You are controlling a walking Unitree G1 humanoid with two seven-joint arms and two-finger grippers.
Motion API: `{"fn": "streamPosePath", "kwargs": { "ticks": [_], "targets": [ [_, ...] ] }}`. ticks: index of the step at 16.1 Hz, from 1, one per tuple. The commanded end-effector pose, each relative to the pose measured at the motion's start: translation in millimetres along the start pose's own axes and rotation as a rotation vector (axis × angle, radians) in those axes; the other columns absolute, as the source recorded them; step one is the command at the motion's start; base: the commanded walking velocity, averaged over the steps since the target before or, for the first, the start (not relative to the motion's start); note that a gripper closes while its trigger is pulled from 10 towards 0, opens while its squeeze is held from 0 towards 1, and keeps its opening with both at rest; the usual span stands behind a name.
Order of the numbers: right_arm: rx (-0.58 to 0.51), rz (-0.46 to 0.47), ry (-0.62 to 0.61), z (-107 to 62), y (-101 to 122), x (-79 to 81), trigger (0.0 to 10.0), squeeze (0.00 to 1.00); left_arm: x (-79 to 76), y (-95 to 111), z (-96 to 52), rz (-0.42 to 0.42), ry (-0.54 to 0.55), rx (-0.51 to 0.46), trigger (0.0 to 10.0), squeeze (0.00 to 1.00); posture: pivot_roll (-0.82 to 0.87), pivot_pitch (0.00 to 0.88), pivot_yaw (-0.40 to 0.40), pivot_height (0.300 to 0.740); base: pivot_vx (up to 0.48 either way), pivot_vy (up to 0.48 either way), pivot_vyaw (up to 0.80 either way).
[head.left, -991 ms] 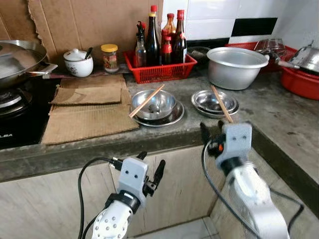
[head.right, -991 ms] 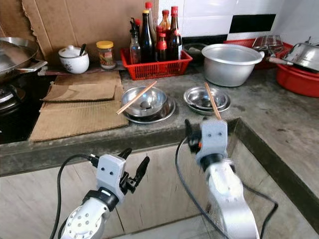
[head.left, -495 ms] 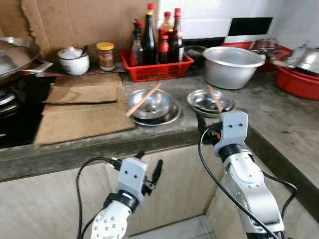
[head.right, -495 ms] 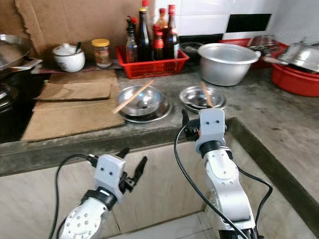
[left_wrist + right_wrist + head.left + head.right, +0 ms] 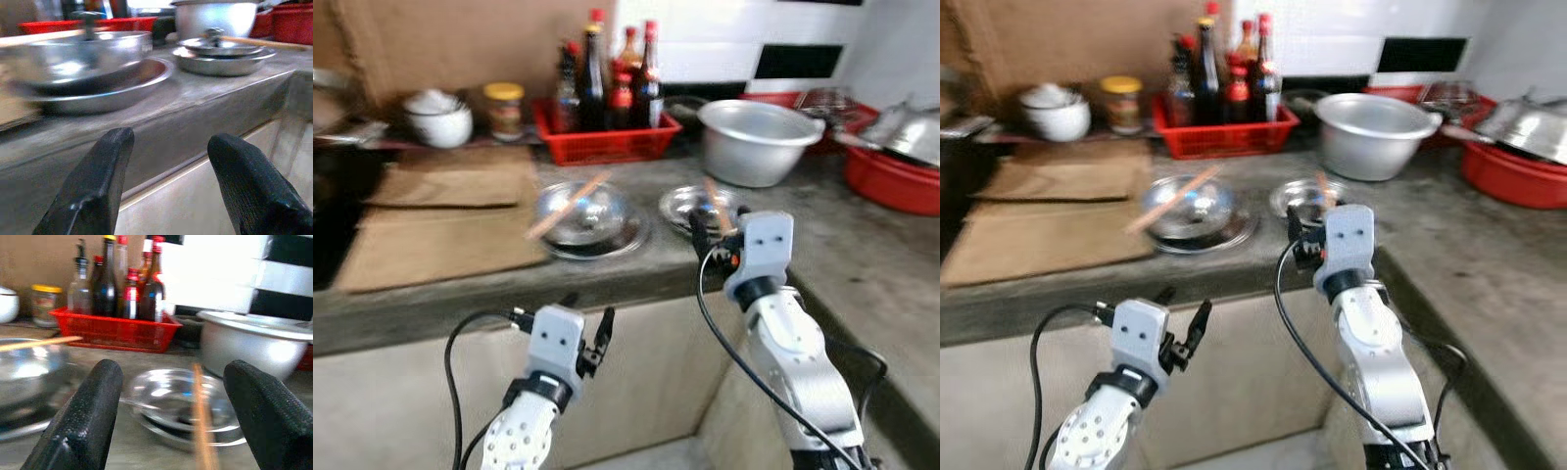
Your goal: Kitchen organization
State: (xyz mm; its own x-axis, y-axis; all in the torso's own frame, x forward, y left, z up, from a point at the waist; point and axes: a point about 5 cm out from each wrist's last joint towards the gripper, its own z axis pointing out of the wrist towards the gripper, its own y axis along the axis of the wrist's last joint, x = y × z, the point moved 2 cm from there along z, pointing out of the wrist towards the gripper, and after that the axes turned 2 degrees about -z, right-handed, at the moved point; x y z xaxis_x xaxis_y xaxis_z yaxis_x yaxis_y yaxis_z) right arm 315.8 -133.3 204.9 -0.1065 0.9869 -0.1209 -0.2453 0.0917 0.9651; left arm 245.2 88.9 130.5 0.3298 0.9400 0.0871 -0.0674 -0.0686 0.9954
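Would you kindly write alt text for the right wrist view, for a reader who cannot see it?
The right tool, its two black fingers open, faces a shallow steel dish on a grey counter, with a chopstick lying across it. Behind stand a red basket of sauce bottles and a large metal basin; the picture is slightly blurred.

head views blurred; wok (image 5: 333, 83) cut off at the edge.
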Motion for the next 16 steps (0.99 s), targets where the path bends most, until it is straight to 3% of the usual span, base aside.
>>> {"fn": "streamPosePath", "kwargs": {
  "ticks": [1, 7, 12, 16],
  "targets": [
    [-0.004, 0.006, -0.022, 1.2, 1, -7.4, 10.0, 0.00, -6.8, -4, -1.6, -0.017, -0.026, 0.018, 10.0, 0.00, 0.10, 0.000, -0.073, 0.740, 0.000, 0.000, 0.00],
    [-0.009, 0.022, -0.020, 6.1, 3, -7.3, 10.0, 0.00, -15.8, -1, -5.0, -0.046, -0.065, 0.011, 10.0, 0.00, 0.10, 0.013, -0.077, 0.740, 0.000, 0.000, 0.00],
    [0.080, 0.044, 0.007, 14.8, -15, 3.2, 10.0, 0.00, -24.3, 1, -7.2, -0.057, -0.135, 0.010, 10.0, 0.00, 0.11, 0.045, -0.075, 0.740, 0.000, 0.000, 0.00],
    [0.132, 0.067, 0.019, 17.1, -26, 1.5, 10.0, 0.00, -27.2, 4, -10.2, -0.066, -0.151, 0.004, 10.0, 0.00, 0.11, 0.060, -0.073, 0.740, 0.000, 0.000, 0.00]
  ]
}}
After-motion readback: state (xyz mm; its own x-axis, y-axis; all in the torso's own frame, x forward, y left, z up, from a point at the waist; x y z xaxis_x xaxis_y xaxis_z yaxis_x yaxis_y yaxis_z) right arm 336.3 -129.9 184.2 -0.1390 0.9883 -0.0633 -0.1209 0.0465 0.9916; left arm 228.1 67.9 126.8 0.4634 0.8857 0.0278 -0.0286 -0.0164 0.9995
